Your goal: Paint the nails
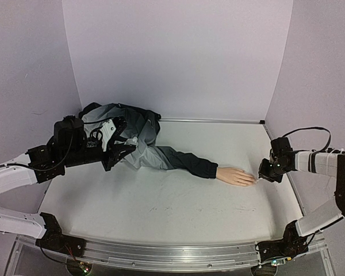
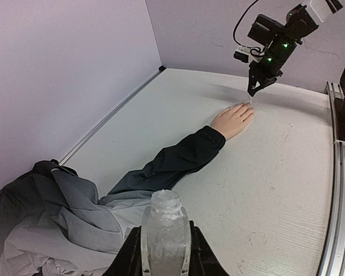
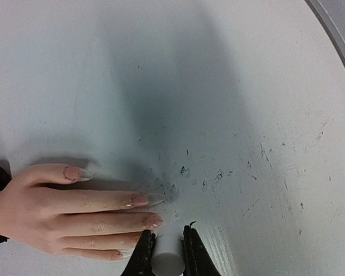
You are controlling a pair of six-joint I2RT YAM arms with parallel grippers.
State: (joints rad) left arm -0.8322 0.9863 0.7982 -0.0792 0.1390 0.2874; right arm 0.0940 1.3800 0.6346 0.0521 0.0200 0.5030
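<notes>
Hovering by the pale flesh-coloured mannequin hand [image 3: 57,213], the right gripper [image 3: 167,246] is clamped on a white cylindrical handle [image 3: 165,262]. The nails [image 3: 140,200] lie just left of its jaws, fingers pointing toward them. Left gripper [image 2: 165,253], well apart, clamps a small clear bottle [image 2: 165,221].

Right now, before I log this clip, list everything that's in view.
mannequin hand: one, pale flesh, flat on the table at centre-right, fingers toward the right arm
nails: three clear and a fourth partly hidden, pinkish with pale tips, on its fingertips
jacket: one, grey with a dark sleeve, bunched at back left, the sleeve running to the mannequin hand
bottle: one, clear-whitish, uncapped, upright over the jacket
white cylinder: one, beside the fingertips; its tip is not visible
table: one, white, scuffed
left hand: one, black, closed on the bottle
right hand: one, black, closed on the white cylinder
</notes>
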